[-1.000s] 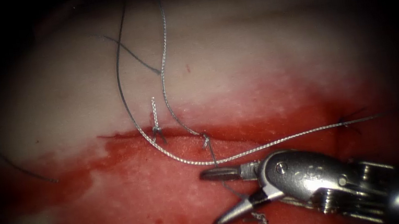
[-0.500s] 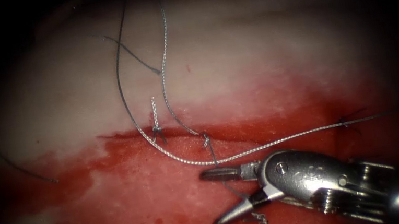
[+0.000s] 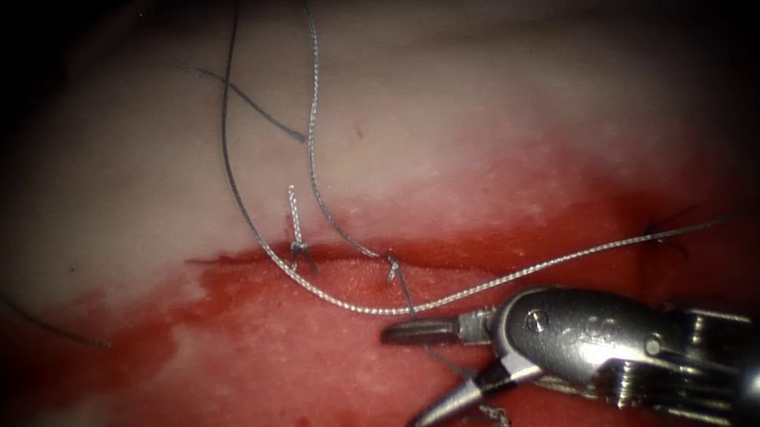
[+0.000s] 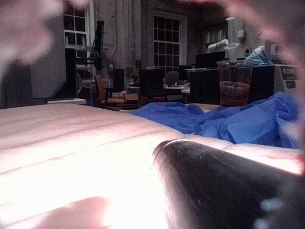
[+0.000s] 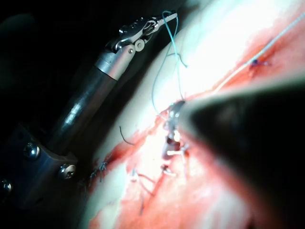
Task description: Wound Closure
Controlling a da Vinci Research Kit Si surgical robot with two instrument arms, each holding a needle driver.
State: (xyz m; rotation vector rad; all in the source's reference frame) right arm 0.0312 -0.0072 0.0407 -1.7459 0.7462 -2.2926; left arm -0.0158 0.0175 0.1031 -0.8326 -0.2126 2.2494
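The tissue (image 3: 483,97) has a cut (image 3: 236,258) running across it, with red fluid (image 3: 271,361) below. My right tool (image 3: 402,381) comes in from the lower right, jaws open astride a thread strand (image 3: 410,301) that drops from a knot (image 3: 393,265) on the cut. It holds nothing. A second knot (image 3: 300,251) sits further left. The thread (image 3: 314,143) loops up from the cut and another run (image 3: 558,262) goes right to a dark stitch (image 3: 660,237). In the right wrist view my left tool (image 5: 162,21) is raised off the tissue, shut on the thread (image 5: 167,52). The right tool's jaws (image 5: 171,136) sit at the cut.
Loose cut thread ends lie on the tissue at the left (image 3: 55,327) and upper middle (image 3: 253,107). More stitches show in the right wrist view (image 5: 100,169). The left wrist view looks over the tissue (image 4: 71,138) to a blue drape (image 4: 228,121) and a cup (image 4: 234,83).
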